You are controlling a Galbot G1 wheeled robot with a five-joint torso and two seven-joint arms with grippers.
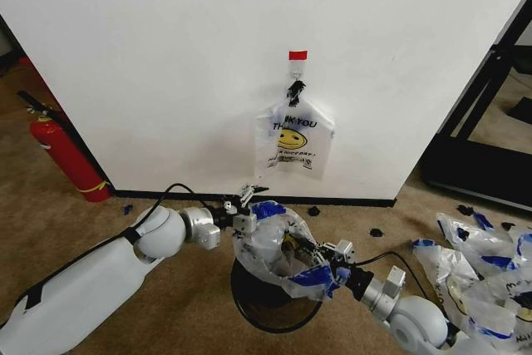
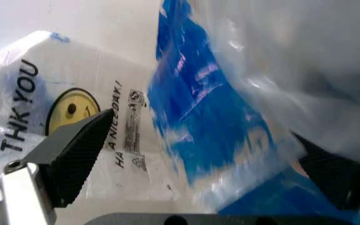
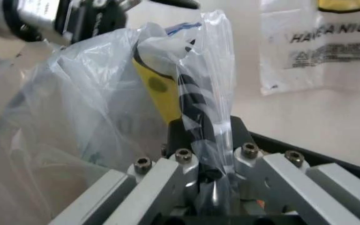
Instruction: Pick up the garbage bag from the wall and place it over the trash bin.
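Garbage bag [image 1: 278,248] stretched over trash bin [image 1: 274,297]; right jaws [image 1: 331,257] pinching rim, left jaws [image 1: 246,208] spread around blue handle. Next: pull mouth down around rim.

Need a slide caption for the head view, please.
The right gripper holds the garbage bag over the trash bin; the left is open.
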